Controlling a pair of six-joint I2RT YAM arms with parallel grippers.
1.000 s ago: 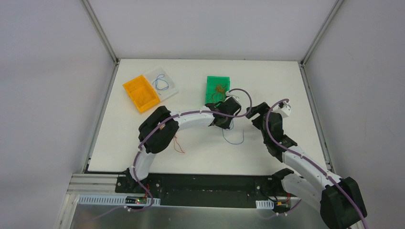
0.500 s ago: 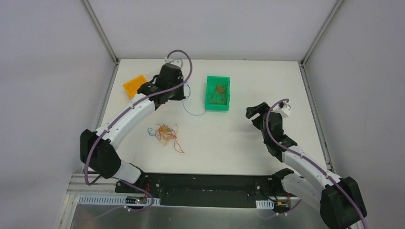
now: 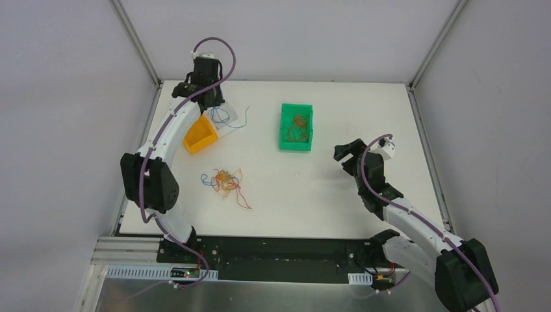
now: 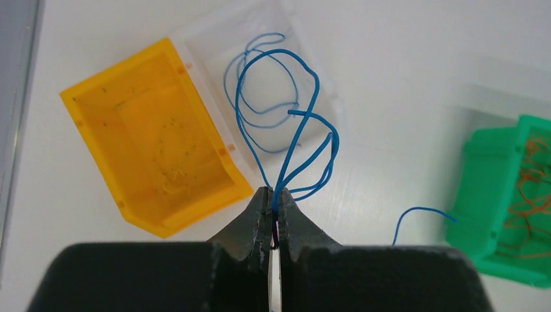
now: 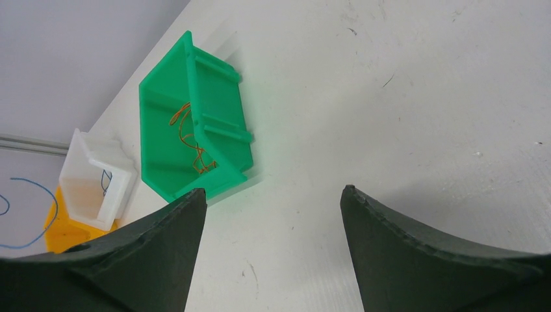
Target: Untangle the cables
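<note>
Left claw (image 4: 273, 218) (black, wedge-shaped fingers) is pressed fully closed on a thin blue wire (image 4: 305, 140). The wire is glossy and springy and rises from the fingertips in open, uneven loops. The loops hang over a clear plastic bin (image 4: 325, 84), a shallow rectangular tray with rounded corners. Finer blue loops lie inside this tray. One free end of blue wire (image 3: 243, 120) curves out past the tray over the white matte surface (image 3: 312, 195).

Just beside the clear bin, wall to wall, sits an orange translucent plastic bin (image 4: 153, 162). It is rectangular with ribbed walls and a scuffed floor.

A green plastic bin (image 3: 297, 127) of the same moulded shape stands well apart, toward the middle of the far side. It holds curly brownish-yellow wires (image 4: 529, 188).

A loose tangle of orange, blue and brownish-yellow wires (image 3: 224, 182) rests on the surface in front of the bins, nearer the arm bases. The tangle is hair-fine and kinked, and a few strands trail out of it.

Right claw (image 5: 273, 190) hovers over bare surface on the right side. Its two dark, grainy fingers are spread wide and it holds nothing. The surface beneath it shows faint scratches and specks.
</note>
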